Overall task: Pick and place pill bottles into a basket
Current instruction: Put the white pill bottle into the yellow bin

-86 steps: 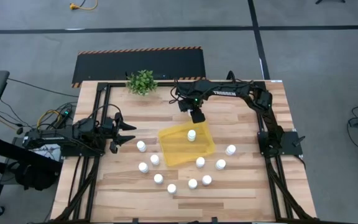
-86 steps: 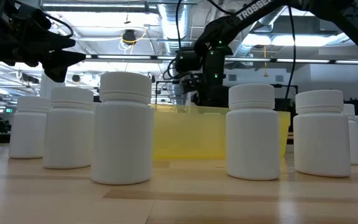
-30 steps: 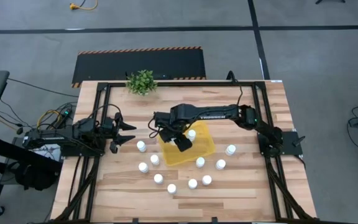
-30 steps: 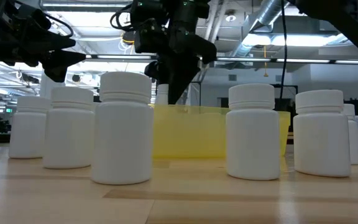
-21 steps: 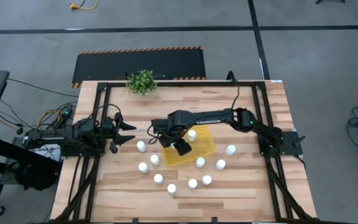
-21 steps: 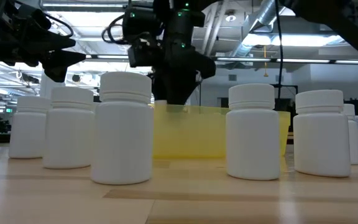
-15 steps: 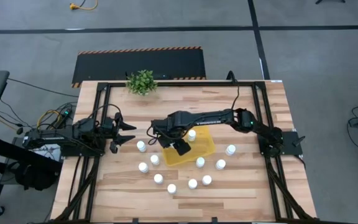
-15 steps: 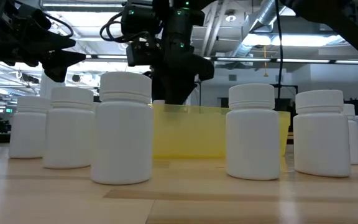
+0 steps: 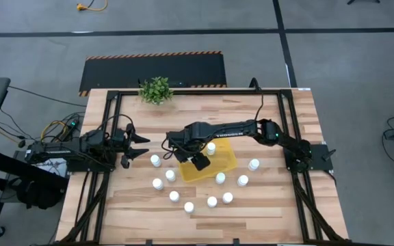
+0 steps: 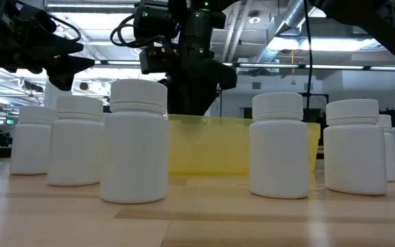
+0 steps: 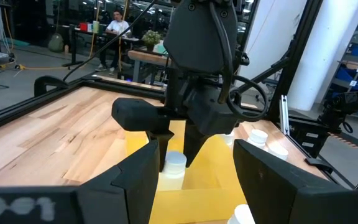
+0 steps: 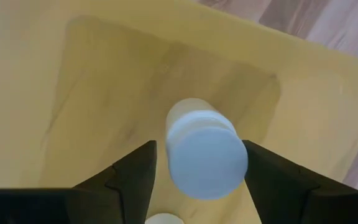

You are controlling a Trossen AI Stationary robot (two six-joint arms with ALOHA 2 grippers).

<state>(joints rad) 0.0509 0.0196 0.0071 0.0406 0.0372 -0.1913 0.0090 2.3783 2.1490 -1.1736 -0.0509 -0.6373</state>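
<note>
Inside yellow basket [image 12: 55, 93], pill bottle [image 12: 204, 149] upright between right gripper's [image 12: 197, 171] parted jaws

The right arm reached from its mount at the table's right edge across to the middle, its wrist bent sharply down. The right gripper [image 9: 189, 156] pointed straight downward, and its two dark fingers [image 12: 129, 177] stood apart, a gap showing on one side of what sat between them. The left arm lay low and folded along the table's left edge. The left gripper [image 9: 142, 146] pointed toward the middle, its fingers [image 11: 132, 180] parted with nothing between them.
</note>
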